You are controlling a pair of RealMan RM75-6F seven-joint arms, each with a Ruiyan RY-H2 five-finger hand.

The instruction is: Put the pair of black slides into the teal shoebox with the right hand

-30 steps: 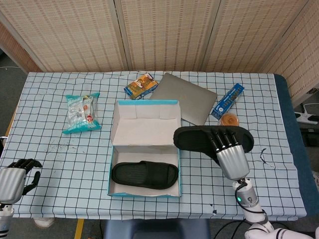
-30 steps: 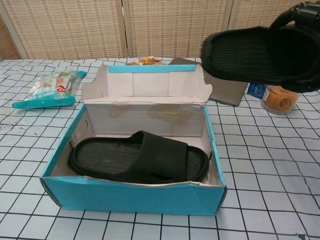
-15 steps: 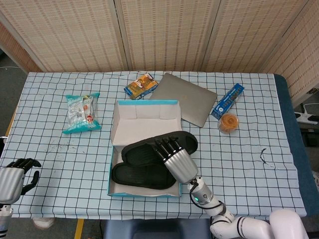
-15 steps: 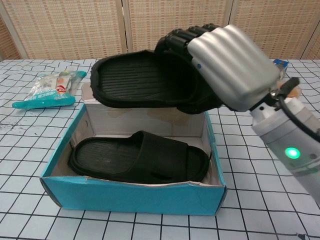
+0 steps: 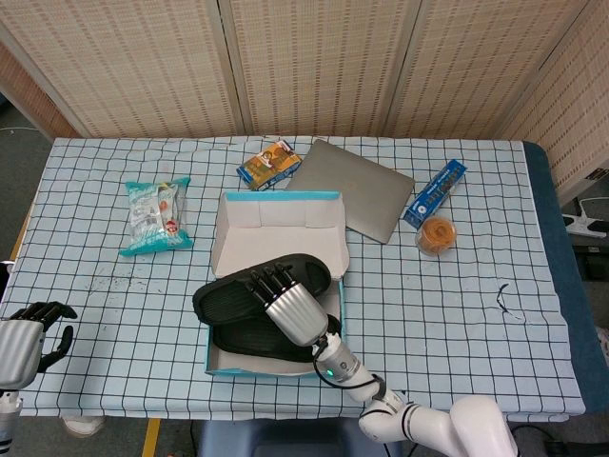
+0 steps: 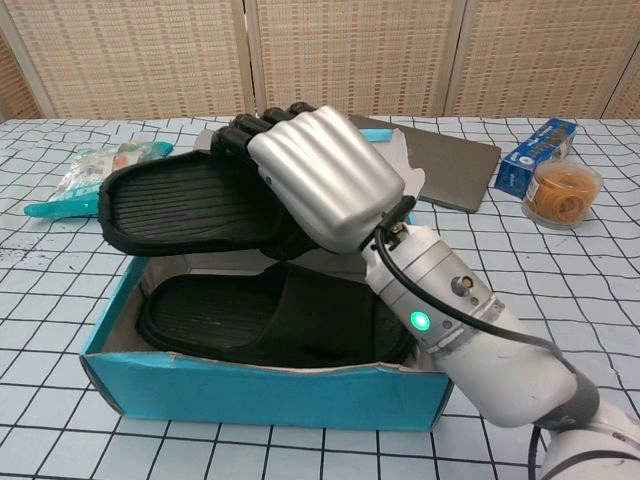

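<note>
the right hand (image 6: 325,185), silver-backed with black fingers (image 5: 265,280), has travelled further left since half a second ago and sits lower, so the black rubber slide it carries (image 6: 185,205) now hangs over the left half of the open teal cardboard shoebox (image 6: 265,395) rather than over its middle. the fingers are curled over the slide's strap and grip it; how far the thumb wraps underneath cannot be seen. the carried slide lies roughly level, sole ribs up, its free end reaching past the box's left wall. directly beneath the fingers, the second black slide (image 6: 290,325) rests flat on the box floor, where it was before. beyond the fingertips stands the box's raised lid flap (image 5: 276,211). further out past it lie a grey closed laptop (image 5: 352,190) and a small orange snack box (image 5: 268,164). far to the left, the left hand (image 5: 29,333) stays at the table edge, fingers loosely curled, holding nothing.
</note>
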